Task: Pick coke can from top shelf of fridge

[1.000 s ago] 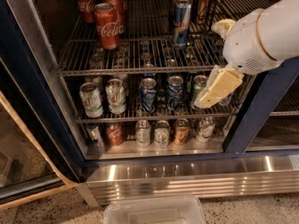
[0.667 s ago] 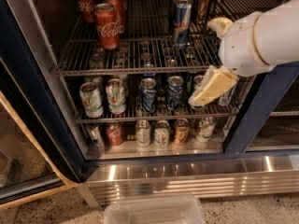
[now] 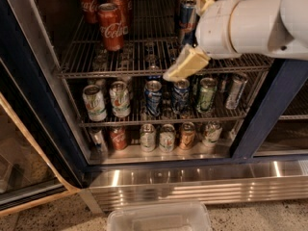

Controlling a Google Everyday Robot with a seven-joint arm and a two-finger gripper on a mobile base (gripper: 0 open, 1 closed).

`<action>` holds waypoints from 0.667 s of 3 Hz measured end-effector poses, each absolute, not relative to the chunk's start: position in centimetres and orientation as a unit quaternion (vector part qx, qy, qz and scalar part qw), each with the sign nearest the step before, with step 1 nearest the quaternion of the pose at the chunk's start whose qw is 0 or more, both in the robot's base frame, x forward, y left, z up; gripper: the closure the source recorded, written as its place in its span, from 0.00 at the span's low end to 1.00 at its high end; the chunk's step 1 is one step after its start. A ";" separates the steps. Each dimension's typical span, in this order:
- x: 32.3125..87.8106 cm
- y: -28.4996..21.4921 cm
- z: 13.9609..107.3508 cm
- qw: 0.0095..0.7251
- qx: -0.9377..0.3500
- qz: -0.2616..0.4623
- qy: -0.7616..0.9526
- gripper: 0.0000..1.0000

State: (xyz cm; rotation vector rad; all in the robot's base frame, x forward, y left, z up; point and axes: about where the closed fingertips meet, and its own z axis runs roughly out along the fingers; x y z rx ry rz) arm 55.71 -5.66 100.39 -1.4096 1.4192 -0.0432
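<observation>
Across your view stands the fridge (image 3: 262, 109), its dark blue frame enclosing wire racks of cans. On its top shelf (image 3: 82, 57), at the left, you have a cluster of red cans. The nearest coke can (image 3: 111, 27) stands upright at the front of them. Your gripper (image 3: 179, 35) hangs over the shelf's right part, well apart from that can. Its fingers are spread wide and hold nothing, in front of a slim blue can (image 3: 186, 13).
</observation>
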 end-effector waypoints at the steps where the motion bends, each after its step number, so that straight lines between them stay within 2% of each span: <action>1: 59.5 -2.9 100.7 0.577 -0.562 0.034 0.591 0.00; 2: 59.5 -2.9 100.7 0.577 -0.562 0.034 0.591 0.00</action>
